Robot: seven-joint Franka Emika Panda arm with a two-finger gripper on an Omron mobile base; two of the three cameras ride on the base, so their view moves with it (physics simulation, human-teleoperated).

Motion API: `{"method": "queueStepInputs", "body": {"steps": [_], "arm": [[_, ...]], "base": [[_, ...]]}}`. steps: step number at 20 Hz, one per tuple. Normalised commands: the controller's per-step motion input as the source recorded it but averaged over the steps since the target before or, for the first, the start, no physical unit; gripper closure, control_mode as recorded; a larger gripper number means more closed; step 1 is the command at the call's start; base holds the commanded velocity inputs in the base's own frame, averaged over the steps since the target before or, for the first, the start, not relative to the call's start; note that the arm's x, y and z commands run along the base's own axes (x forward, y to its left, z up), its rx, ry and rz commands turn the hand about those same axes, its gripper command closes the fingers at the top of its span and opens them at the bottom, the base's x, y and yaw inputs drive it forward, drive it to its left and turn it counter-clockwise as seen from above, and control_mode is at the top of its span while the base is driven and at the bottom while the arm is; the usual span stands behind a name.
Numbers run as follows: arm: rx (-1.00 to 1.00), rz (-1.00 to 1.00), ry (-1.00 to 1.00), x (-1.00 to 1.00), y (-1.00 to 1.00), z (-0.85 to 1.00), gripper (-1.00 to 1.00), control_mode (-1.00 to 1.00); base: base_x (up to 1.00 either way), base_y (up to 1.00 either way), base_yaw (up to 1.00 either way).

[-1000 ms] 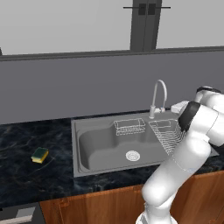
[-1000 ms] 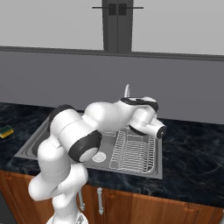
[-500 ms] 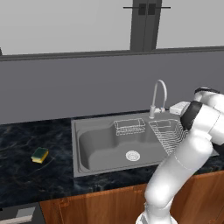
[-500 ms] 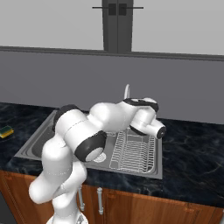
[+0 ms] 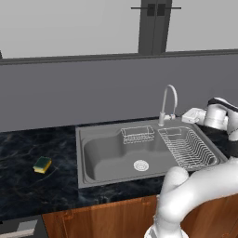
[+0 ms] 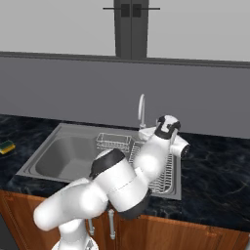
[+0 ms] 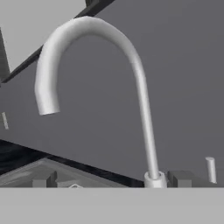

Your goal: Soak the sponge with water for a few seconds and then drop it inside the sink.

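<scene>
The sponge (image 5: 42, 164), yellow with a green top, lies on the dark counter left of the sink (image 5: 82, 139); it also sits at the far left edge (image 6: 7, 146). My gripper (image 5: 185, 117) hovers just right of the faucet (image 5: 168, 100) base, above the sink's back rim, with nothing in it. From the right it is beside the faucet (image 6: 141, 110) foot (image 6: 143, 132). In the hand view the arched faucet (image 7: 140, 87) stands close ahead, its spout end (image 7: 47, 105) dry; water is out of view. My fingertips show at the bottom, wide apart.
A wire dish rack (image 5: 188, 148) fills the sink's right part, and a small wire basket (image 5: 137, 135) hangs at the back of the basin. The drain (image 5: 141, 165) lies mid-basin. A faucet lever (image 7: 211, 168) stands right of the stem. Grey wall runs behind.
My arm's elbow has swung low and forward, while the hand stays by the faucet base, a little closer to it. The sponge has not moved.
</scene>
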Motion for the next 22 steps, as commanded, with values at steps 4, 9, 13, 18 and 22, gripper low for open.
{"method": "queueStepInputs", "body": {"steps": [4,9,13,18,22], "arm": [[0.00,0.00,0.00,0.25,-0.04,0.00,-1.00,-1.00],[0.00,0.00,0.04,0.29,0.00,0.00,-1.00,-1.00],[0.00,0.00,0.07,0.24,0.00,0.00,-1.00,-1.00],[0.00,0.00,0.01,0.18,-0.01,-0.01,-1.00,-1.00],[0.00,0.00,0.00,0.15,-0.02,-0.08,-1.00,-1.00]], "base": [[0.00,0.00,0.00],[0.00,0.00,0.00],[0.00,0.00,0.00],[0.00,0.00,0.00],[0.00,0.00,0.00]]}}
